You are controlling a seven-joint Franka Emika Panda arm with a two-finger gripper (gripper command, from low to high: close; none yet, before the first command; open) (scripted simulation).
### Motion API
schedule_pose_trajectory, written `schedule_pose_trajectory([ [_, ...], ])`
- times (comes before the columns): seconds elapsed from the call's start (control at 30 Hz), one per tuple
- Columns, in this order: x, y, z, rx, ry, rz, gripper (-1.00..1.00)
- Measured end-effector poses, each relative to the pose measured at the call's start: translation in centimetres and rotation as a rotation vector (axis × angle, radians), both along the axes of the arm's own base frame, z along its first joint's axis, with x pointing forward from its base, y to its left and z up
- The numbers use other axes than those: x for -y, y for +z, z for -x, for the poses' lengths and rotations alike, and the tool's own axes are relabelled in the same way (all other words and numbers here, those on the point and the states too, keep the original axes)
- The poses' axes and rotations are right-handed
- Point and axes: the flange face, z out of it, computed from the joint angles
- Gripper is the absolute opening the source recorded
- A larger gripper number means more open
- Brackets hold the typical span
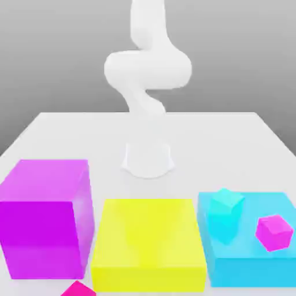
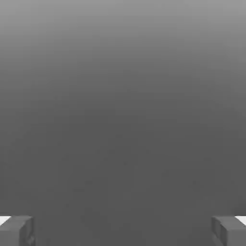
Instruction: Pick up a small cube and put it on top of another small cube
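Note:
My gripper [image 2: 123, 230] is open. Its two grey fingertips [image 2: 17, 230] stand far apart against a plain grey background, with nothing between them. In the exterior view the white arm [image 1: 147, 69] rises from its base [image 1: 147, 159] at the middle of the table and bends upward. A small magenta-pink cube [image 1: 274, 232] sits tilted on the large cyan block [image 1: 254, 260], at the exterior view's right. The small cube to pick up is out of the hand camera's view.
A large magenta block [image 1: 43, 217], a large flat yellow block [image 1: 147, 243] and the cyan block line the table's near side. A small cyan cube [image 1: 225, 214] stands on the cyan block. A magenta corner [image 1: 78, 289] pokes in at the lower edge.

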Motion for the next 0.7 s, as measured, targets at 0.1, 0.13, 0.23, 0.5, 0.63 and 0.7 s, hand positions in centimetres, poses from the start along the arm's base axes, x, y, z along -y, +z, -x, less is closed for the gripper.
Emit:
schedule_pose_trajectory([
  [0.1, 5.8, -4.8, -1.6, -0.137, -0.056, 0.021, 0.0],
  [0.13, 7.8, -6.5, -1.8, -0.183, -0.074, 0.022, 0.0],
  [0.23, 13.7, -11.7, -1.5, -0.32, -0.126, 0.009, 0.0],
  [0.5, 22.6, -26.0, 2.7, -0.568, -0.191, -0.063, 0.0],
  [0.63, 24.6, -33.0, 6.2, -0.655, -0.206, -0.117, 0.0],
  [0.7, 25.3, -36.4, 8.3, -0.694, -0.213, -0.152, 0.0],
])
